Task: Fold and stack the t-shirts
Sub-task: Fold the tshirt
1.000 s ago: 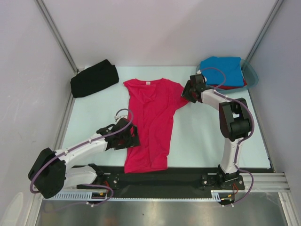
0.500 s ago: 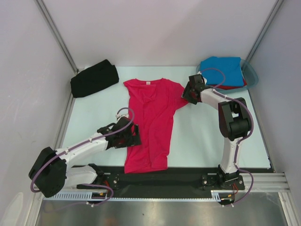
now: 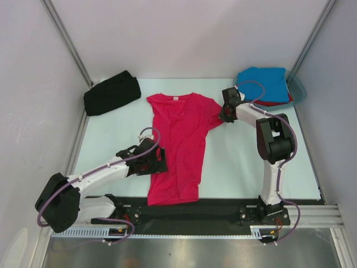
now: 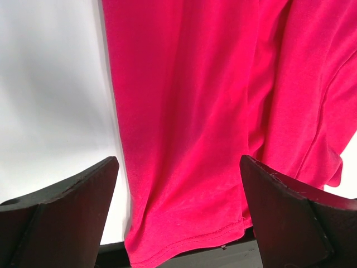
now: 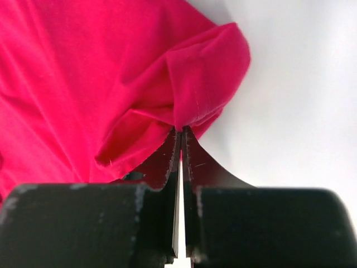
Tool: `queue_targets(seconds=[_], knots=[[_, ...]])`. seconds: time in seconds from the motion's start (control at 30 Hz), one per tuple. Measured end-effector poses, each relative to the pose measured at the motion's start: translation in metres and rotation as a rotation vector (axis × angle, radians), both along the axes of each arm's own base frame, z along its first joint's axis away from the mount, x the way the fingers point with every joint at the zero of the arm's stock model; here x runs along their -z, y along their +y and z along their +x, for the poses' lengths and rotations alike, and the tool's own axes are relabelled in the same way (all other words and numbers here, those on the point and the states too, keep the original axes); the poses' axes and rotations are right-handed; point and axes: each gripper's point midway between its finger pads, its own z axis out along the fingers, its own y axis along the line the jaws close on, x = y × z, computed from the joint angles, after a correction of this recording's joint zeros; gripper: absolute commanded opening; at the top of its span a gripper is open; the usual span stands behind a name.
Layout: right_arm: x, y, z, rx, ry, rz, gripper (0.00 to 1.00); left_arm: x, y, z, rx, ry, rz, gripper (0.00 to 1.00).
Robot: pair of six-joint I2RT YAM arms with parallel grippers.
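A crimson-pink soft cloth t-shirt lies spread flat on the pale table, collar away from the arm bases. At its right sleeve, the right gripper is pinched closed on a raised fold of the sleeve. Over its lower left edge, the left gripper stands spread wide, holding nothing. Left of its collar sits a folded black cloth t-shirt. Right of its sleeve, a bright blue cloth t-shirt lies on a red cloth t-shirt in a translucent teal plastic tub.
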Motion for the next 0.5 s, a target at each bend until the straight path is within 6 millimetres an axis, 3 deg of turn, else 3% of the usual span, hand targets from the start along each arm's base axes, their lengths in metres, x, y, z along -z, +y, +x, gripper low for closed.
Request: queue_targets(seconds=[0.13, 0.23, 0.5], knots=[[0.000, -0.011, -0.003, 0.019, 0.002, -0.052, 0.00, 0.002, 0.000, 0.000, 0.002, 0.006, 0.005, 0.96], [-0.008, -0.028, -0.017, 0.046, 0.009, -0.125, 0.00, 0.003, 0.000, 0.000, 0.005, 0.007, 0.010, 0.96], [-0.076, -0.080, -0.026, 0.168, -0.099, -0.326, 0.00, 0.002, -0.001, 0.002, 0.006, 0.005, 0.000, 0.96]])
